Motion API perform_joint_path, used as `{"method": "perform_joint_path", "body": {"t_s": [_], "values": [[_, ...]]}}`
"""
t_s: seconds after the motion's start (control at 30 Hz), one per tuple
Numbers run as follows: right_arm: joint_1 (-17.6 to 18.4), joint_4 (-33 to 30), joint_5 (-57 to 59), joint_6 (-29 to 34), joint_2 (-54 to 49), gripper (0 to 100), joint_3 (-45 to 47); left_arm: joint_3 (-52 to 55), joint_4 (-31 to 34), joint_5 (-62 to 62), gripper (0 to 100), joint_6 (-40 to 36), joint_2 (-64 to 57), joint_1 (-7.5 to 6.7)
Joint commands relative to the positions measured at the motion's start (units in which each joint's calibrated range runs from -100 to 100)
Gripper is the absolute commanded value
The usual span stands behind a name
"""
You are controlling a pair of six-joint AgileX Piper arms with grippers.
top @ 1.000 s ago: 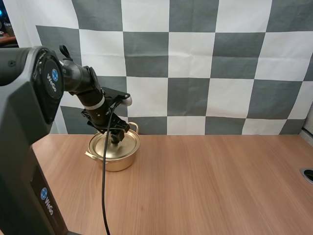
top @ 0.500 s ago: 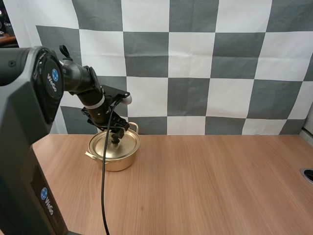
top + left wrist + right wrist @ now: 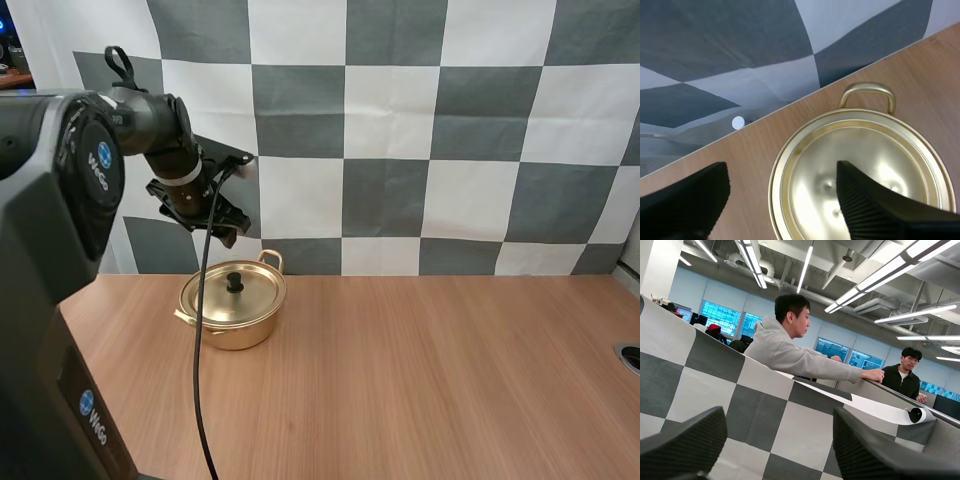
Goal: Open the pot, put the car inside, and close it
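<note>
A gold pot (image 3: pixel 232 318) stands at the back left of the wooden table, its lid (image 3: pixel 233 293) on it with a black knob (image 3: pixel 234 282) on top. My left gripper (image 3: pixel 222 228) hangs well above the pot, a little left of the knob, holding nothing. In the left wrist view its fingers stand apart over the shiny lid (image 3: pixel 860 170), and the gripper (image 3: pixel 781 172) is open; one pot handle (image 3: pixel 867 95) shows beyond it. My right gripper (image 3: pixel 778 415) is open too, with nothing between its fingers, and points up at the backdrop.
The wooden table (image 3: pixel 420 380) stretches bare to the right of the pot. A dark round fitting (image 3: pixel 630 357) sits at its right edge. A small white disc (image 3: pixel 738 122) lies by the table's back edge behind the pot. Two persons (image 3: pixel 790 347) are beyond the backdrop.
My left gripper was down at the lid's knob; it has risen up and slightly left. The lid stays on the pot.
</note>
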Motion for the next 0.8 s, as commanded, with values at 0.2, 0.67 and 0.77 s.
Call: {"method": "perform_joint_path", "body": {"t_s": [0.2,0.67,0.77], "values": [[0.0,-0.2,0.1,0.0,0.0,100,1.1,-11.0,0.2,2.9,0,-14.6,-10.6,0.35],[0.0,-8.1,0.1,10.7,0.0,0,27.6,-19.2,4.4,4.7,0,-17.1,-39.3,0.35],[-0.2,-8.1,0.1,13.9,-0.7,0,30.2,-19.2,4.4,10.1,0,-17.4,-43.8,0.35]]}}
